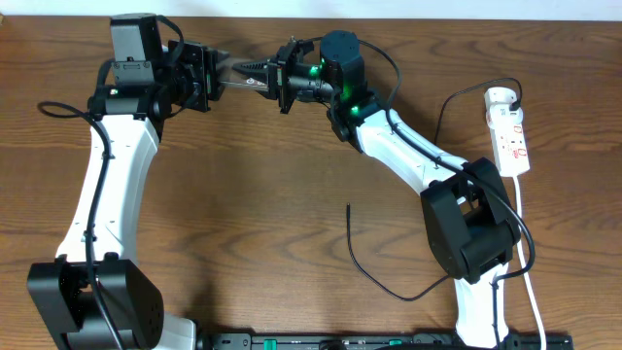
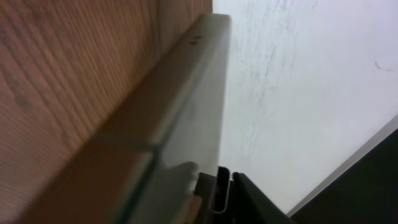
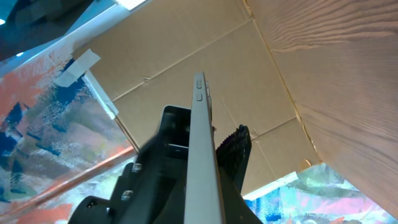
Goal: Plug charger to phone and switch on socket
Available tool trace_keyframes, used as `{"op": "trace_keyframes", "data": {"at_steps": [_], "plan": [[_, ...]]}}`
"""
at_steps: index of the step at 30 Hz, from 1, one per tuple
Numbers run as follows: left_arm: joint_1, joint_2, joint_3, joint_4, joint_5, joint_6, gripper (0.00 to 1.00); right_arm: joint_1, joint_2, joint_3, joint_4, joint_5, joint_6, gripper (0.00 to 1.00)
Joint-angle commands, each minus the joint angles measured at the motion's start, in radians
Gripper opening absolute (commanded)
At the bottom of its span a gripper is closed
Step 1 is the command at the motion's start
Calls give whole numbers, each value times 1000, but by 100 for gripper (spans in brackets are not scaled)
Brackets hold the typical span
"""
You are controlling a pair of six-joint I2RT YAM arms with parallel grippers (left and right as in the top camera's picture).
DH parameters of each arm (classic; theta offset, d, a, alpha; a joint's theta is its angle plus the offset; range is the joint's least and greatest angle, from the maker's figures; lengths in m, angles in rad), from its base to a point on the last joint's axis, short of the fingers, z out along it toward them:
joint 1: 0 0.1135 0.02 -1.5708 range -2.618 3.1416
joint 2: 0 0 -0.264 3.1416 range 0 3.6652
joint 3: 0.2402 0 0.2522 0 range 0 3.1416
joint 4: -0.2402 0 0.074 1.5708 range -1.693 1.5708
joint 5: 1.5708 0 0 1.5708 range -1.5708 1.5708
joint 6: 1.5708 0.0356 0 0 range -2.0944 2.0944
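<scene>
The phone is held edge-on above the table's far side, between my two grippers. My left gripper is closing on one end and my right gripper is shut on the other. In the left wrist view the phone's long grey edge runs up from the jaws. In the right wrist view its thin silver edge sits between the black fingers. The charger's thin black cable lies on the table with its tip free near the middle. The white socket strip lies at the far right.
The right arm's black base stands at the right, over part of the cable. The thick white cord runs from the strip along the right edge toward the front. A black rail lines the front edge.
</scene>
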Motion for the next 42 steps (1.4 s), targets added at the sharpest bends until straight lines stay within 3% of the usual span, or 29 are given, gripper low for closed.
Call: {"op": "trace_keyframes", "data": {"at_steps": [1,7,13,30,33,42], "plan": [[-1,-1,1,13,13,1,32,38,-14,22,9,-56,-10,1],[-1,-1,1,13,14,1,24,45,-14,22,9,-48,-23,1],[-1,-1,1,13,14,1,8,52,-14,22,8,-48,-34,1],[-1,-1,1,12,14,2,8,67,-14,22,5,-43,-56,1],[-1,-1,1,12,14,1,7,67,-14,22,6,-37,-70,9],[-1,-1,1,12,14,2,7,67,-14,22,6,-38,-82,12]]}}
